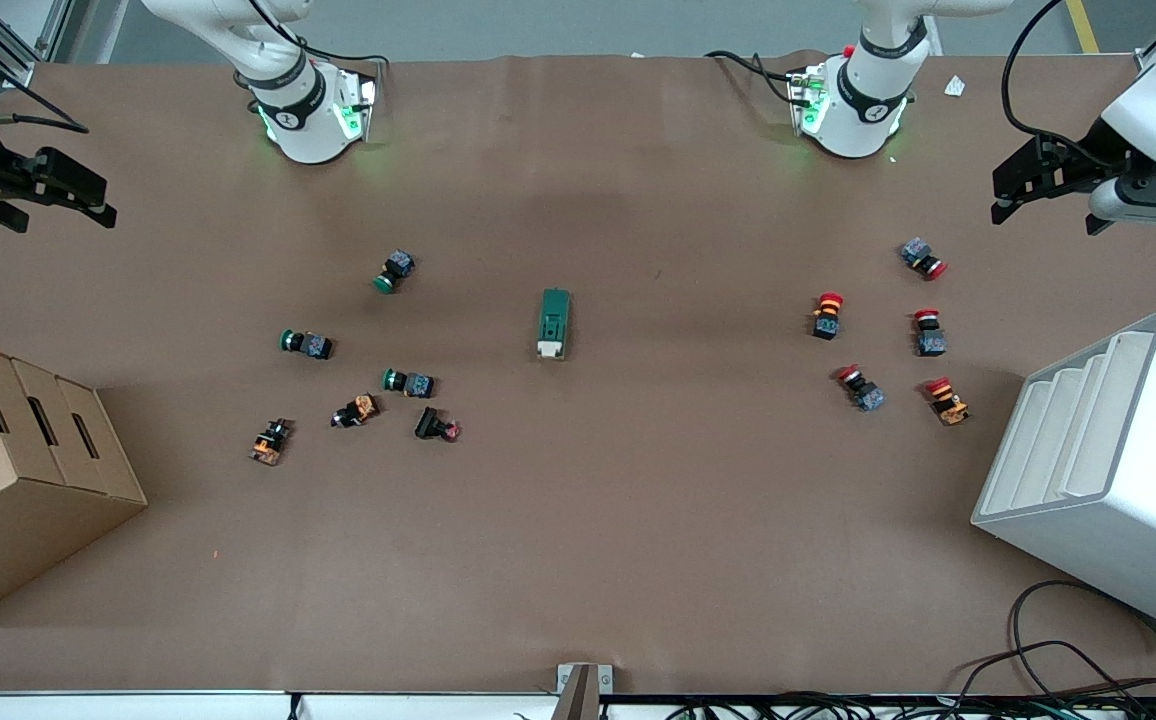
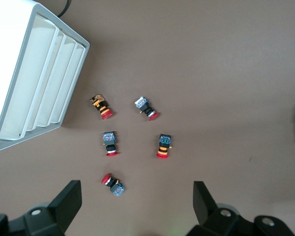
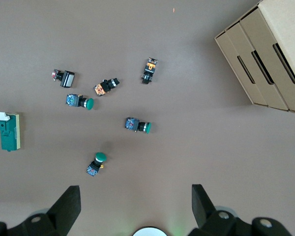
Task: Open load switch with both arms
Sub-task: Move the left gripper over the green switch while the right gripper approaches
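The load switch [image 1: 554, 323] lies flat near the centre of the frame in the front view, alone on the brown table [image 1: 578, 540], with its white toggle end turned toward the front camera and its dark green body pointing toward the robots' bases. It looks like a small hard plastic block, so I judge it light and stiff, easy to push away on this smooth cover if only one finger touches it. The long green sides seem the best place for one gripper to pinch and hold it still, while the other gripper works on the little white toggle piece, which looks thin and probably more delicate. The left gripper [image 1: 1043, 185] hangs at the upper right of the frame, over the table edge above the white slotted rack [image 1: 1098, 470], and its jaws stand wide apart with nothing between them. The right gripper [image 1: 58, 190] hangs at the upper left of the frame, above the cardboard boxes [image 1: 28, 460], also spread open and empty. Both are well apart from the switch. A group of green-capped push buttons [image 1: 358, 350] lies on the left of centre and red-capped push buttons [image 1: 888, 340] on the right of centre, none touching the switch.
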`<action>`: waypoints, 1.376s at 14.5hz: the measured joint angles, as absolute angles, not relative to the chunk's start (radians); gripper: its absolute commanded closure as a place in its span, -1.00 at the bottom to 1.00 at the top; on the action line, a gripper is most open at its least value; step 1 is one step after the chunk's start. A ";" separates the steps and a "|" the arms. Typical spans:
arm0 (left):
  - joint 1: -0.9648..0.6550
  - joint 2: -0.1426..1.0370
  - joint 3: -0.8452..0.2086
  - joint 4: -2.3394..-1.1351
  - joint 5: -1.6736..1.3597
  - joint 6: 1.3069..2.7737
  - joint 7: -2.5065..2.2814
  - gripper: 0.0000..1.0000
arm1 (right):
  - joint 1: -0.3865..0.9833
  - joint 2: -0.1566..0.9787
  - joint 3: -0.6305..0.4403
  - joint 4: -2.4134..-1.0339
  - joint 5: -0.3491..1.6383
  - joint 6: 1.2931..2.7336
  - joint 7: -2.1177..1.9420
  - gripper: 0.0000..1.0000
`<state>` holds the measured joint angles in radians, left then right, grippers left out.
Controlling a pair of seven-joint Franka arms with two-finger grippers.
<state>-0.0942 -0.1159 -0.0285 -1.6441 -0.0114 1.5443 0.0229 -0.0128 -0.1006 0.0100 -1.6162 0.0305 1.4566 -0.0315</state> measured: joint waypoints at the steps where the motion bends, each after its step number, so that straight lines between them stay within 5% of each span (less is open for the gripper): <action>1: -0.094 -0.116 -0.029 -1.644 -0.011 1.544 0.023 -1.00 | -0.013 -0.101 0.010 -1.616 0.031 1.456 -0.032 -1.00; 8: -0.114 -0.073 -0.047 -1.623 -0.011 1.545 0.023 -1.00 | -0.013 -0.101 0.010 -1.616 0.031 1.451 -0.031 -1.00; 13: -0.197 0.045 -0.204 -1.611 0.008 1.598 -0.244 -1.00 | -0.013 -0.073 0.008 -1.615 0.030 1.450 -0.031 -1.00; 20: -0.475 0.235 -0.306 -1.617 0.101 1.770 -0.900 -1.00 | -0.015 0.065 0.002 -1.606 0.019 1.481 -0.031 -1.00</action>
<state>-0.4752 0.2354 -0.3063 -1.6165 0.1014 1.7697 -0.9003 -0.0149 0.0646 0.0024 -1.6059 0.0185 1.4805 -0.0315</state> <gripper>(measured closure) 0.000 0.000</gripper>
